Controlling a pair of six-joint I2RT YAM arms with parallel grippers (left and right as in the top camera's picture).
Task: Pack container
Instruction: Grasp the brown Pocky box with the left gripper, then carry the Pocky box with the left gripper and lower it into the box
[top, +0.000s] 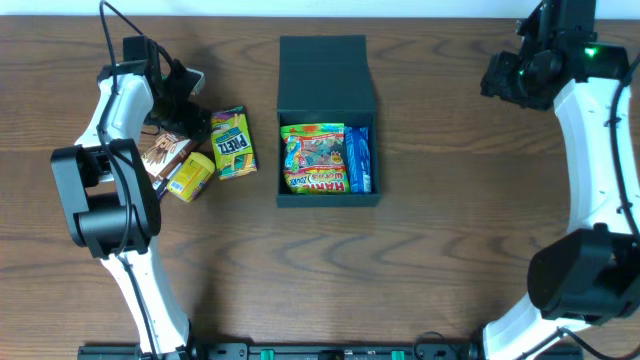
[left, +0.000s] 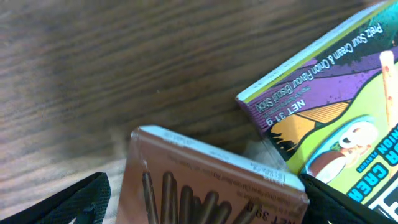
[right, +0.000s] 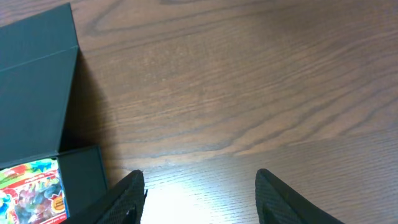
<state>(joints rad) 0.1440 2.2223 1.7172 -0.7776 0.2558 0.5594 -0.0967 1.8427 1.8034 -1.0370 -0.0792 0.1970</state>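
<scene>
Two packets (top: 314, 158) in one container (top: 326, 72); three snacks (top: 233, 142) on table (top: 450, 250).

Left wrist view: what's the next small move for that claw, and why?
Probably lower the left claw and close on the brown biscuit box: the jaws stand open astride it, holding nothing, and it lies outside the open container.

Dark wood table (top: 450, 250). Brown box (top: 165, 150) lies flat right under left gripper (top: 178, 112), between its spread fingers. Green box (top: 232, 143) just beside it, toward the container (top: 328, 200). Yellow packet (top: 190, 177) against brown box, farther from that gripper. Container well apart from both grippers, lid (top: 322, 70) laid back. Right gripper (top: 520, 75) over wood, container off to its side.
</scene>
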